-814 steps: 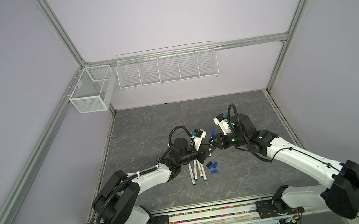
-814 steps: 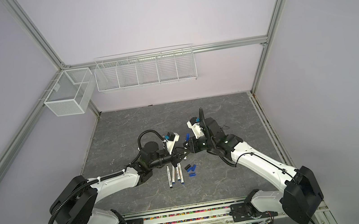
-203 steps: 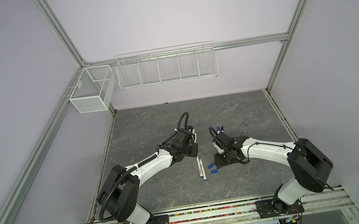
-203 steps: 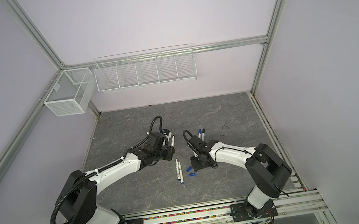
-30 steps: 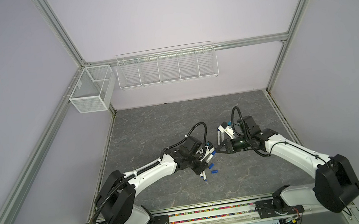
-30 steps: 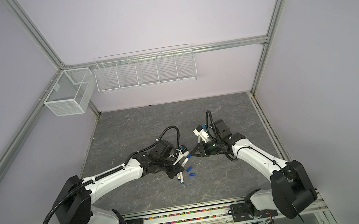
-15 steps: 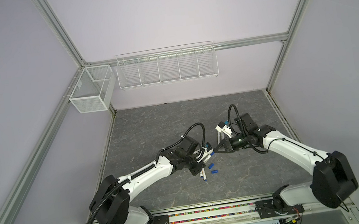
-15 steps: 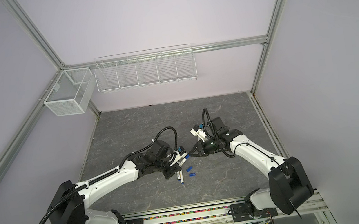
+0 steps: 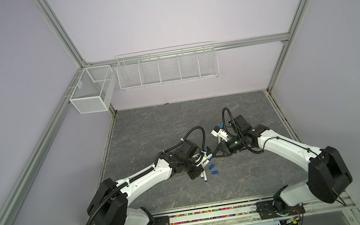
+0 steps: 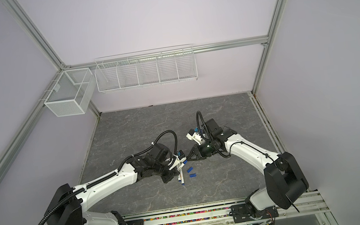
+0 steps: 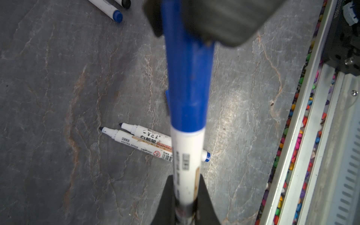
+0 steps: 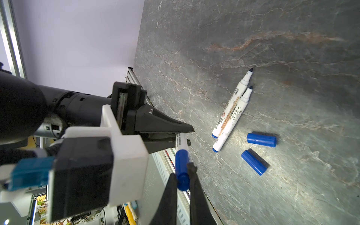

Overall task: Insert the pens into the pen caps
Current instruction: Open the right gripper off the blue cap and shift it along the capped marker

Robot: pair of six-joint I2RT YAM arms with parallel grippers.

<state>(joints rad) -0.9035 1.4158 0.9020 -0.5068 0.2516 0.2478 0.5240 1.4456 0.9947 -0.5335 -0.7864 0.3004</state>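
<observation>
Lower centre, my left pincer (image 11: 186,176) clamps a pen (image 11: 188,148); my right pincer (image 12: 182,169) clamps its blue cap (image 12: 181,159). Pushing crooked could jam or dislodge it.

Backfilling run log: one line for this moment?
left gripper: shut on pen | right gripper: shut on blue cap | cap on pen | table: two uncapped pens, two loose caps

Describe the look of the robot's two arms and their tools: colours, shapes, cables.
The left arm and right arm have white shells with black joints. A black ribbed cable loops over each wrist, beside a white bracket with a blue plug. The left tool and right tool are black, with tapering wedge fingers.
</observation>
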